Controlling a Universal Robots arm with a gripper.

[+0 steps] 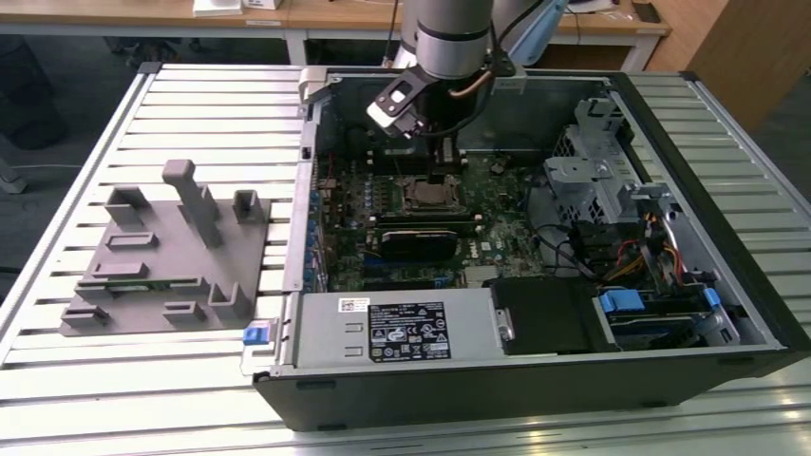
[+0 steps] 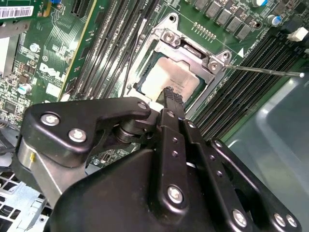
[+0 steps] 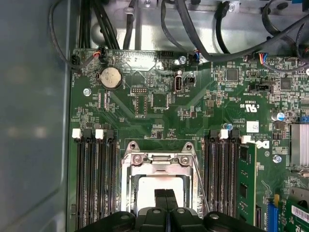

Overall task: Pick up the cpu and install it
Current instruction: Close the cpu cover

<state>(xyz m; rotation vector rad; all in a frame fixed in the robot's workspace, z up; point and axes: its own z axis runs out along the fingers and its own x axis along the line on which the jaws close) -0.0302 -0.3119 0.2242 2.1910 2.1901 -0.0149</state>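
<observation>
Exterior view: slatted tabletop (image 1: 203, 95) carries an open PC case (image 1: 533, 394) lying on its side. Grey plastic fixture (image 1: 140, 275) sits on the slats at 9 o'clock of the case, apart from it

Arm (image 1: 453, 38) comes down into the case from 12 o'clock, over the motherboard (image 1: 500, 233). Silver labelled box (image 1: 393, 328) is at 6 o'clock of the board, metal drive cage (image 1: 595, 176) at 3 o'clock

Socket frame (image 1: 411, 198) is just 12 o'clock of board centre, and the claw (image 1: 440, 171) hangs right over it

First wrist view: green board (image 3: 159, 116) with a coin cell (image 3: 111, 77). Metal-rimmed socket frame (image 3: 159, 159) sits between two banks of memory slots (image 3: 94, 179). Claw (image 3: 165, 194) is closed, black fingertips (image 3: 160, 195) pressed side by side, nothing visible between them

cpu (image 3: 149, 186) lies flat inside the socket frame, pale metal top up, not gripped. Claw tips are over its middle; can't tell if they touch it

Second wrist view agrees: cpu (image 2: 161, 77) seated in the frame (image 2: 193, 50), claw (image 2: 170, 94) tip at its edge, thin wire lever (image 2: 263, 71) sticking out beside the socket
</observation>
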